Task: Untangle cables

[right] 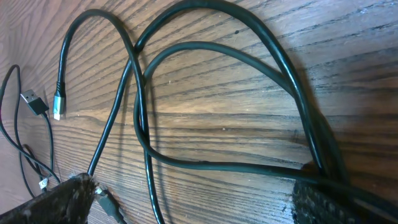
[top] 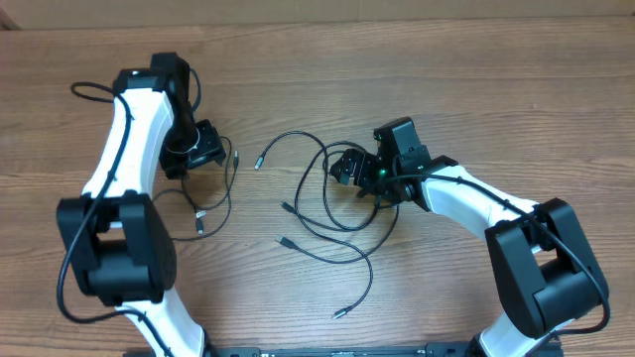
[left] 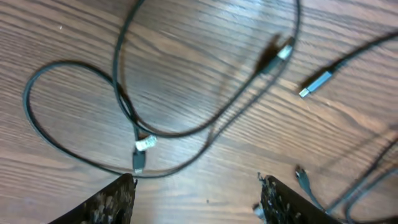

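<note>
Fingers, blurred and cut off by the bottom edge of each wrist view, showed the left pincer (left: 196, 183) spread apart with nothing between, and the right pincer (right: 189, 183) spread too, its right finger hiding where two strands ran under it. Beyond them the cables (right: 140, 106) lay looped across one another on the desk (top: 446, 79) between the arms, their count unclear.
</note>
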Robot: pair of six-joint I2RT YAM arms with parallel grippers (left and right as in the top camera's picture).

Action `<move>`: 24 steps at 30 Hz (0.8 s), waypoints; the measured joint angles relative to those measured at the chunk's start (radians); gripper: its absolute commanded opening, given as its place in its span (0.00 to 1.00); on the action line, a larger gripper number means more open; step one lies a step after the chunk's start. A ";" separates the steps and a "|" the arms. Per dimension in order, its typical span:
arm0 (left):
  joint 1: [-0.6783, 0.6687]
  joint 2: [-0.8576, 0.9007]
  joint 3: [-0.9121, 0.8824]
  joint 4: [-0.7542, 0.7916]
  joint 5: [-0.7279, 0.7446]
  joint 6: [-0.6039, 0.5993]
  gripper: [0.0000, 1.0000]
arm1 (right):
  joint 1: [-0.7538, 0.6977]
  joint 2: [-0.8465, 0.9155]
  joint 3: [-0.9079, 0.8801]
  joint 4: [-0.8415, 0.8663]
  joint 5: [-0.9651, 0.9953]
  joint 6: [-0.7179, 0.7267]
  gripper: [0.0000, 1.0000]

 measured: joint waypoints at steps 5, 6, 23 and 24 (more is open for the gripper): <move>-0.043 -0.010 -0.059 0.063 0.003 -0.003 0.68 | 0.000 0.000 0.000 0.000 0.000 -0.001 1.00; -0.051 -0.010 -0.092 0.089 0.003 -0.004 0.69 | 0.000 0.000 0.000 -0.001 0.000 -0.001 1.00; -0.055 -0.012 -0.406 0.403 -0.179 -0.108 0.75 | 0.000 0.000 0.000 -0.001 0.000 0.000 1.00; -0.050 -0.012 -0.406 0.412 -0.184 -0.114 0.75 | 0.000 0.000 0.000 -0.001 0.000 -0.001 1.00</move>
